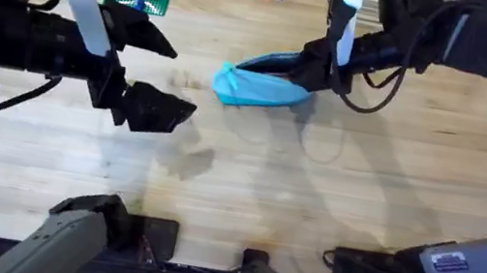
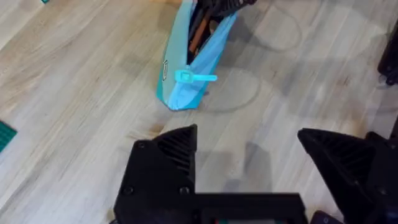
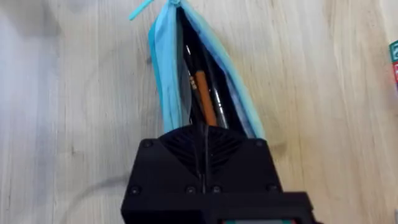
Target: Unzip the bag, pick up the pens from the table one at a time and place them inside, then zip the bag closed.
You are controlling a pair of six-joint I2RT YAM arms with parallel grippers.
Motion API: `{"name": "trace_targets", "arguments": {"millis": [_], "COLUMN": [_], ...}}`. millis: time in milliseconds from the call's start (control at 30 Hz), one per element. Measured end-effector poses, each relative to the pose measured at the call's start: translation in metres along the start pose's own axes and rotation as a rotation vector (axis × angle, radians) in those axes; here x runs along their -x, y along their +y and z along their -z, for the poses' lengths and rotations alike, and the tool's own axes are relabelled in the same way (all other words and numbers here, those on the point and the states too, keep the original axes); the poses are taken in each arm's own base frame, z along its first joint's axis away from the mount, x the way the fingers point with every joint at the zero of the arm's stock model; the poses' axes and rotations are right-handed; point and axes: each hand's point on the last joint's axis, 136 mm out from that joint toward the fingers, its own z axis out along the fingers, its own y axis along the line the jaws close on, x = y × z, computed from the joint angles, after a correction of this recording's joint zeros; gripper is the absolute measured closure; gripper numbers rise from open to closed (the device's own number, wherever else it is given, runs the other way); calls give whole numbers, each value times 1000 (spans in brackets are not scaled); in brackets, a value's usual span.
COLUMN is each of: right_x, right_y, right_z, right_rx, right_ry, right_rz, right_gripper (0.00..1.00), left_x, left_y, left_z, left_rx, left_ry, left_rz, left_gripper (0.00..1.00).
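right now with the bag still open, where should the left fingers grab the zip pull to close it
Grip the light blue zip pull by its free strip, which sticks out sideways from the bag at its tapered end nearest the left gripper. Come from that end, fingers across the strip; the right gripper sits at the far end.

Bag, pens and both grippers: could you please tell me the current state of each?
Bag: unzipped, mouth open, lying on the table.
Zip pull: at the bag's end nearest the left gripper.
Pens: inside the bag, one orange among the dark ones.
Left gripper: open, holding nothing, beside the bag.
Right gripper: shut at the bag's open end.
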Motion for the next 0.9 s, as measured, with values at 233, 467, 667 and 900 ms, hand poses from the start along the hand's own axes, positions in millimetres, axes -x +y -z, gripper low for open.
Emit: {"name": "trace_targets", "arguments": {"millis": [233, 467, 667, 900], "right_x": [-6, -6, -6, -6], "right_y": [2, 1, 2, 2], "right_z": [-7, -7, -7, -7], "right_rx": [23, 19, 19, 20], "right_ry": [4, 3, 3, 3], "right_rz": [-18, -11, -12, -13], "right_gripper": [801, 15, 6, 6], "left_x": [0, 0, 0, 0], "left_y": [0, 0, 0, 0], "left_z": [0, 0, 0, 0], "left_rx": [0, 0, 0, 0], "left_ry": [0, 0, 0, 0], "left_rz": [0, 0, 0, 0], "left_gripper": [6, 7, 6, 8]}}
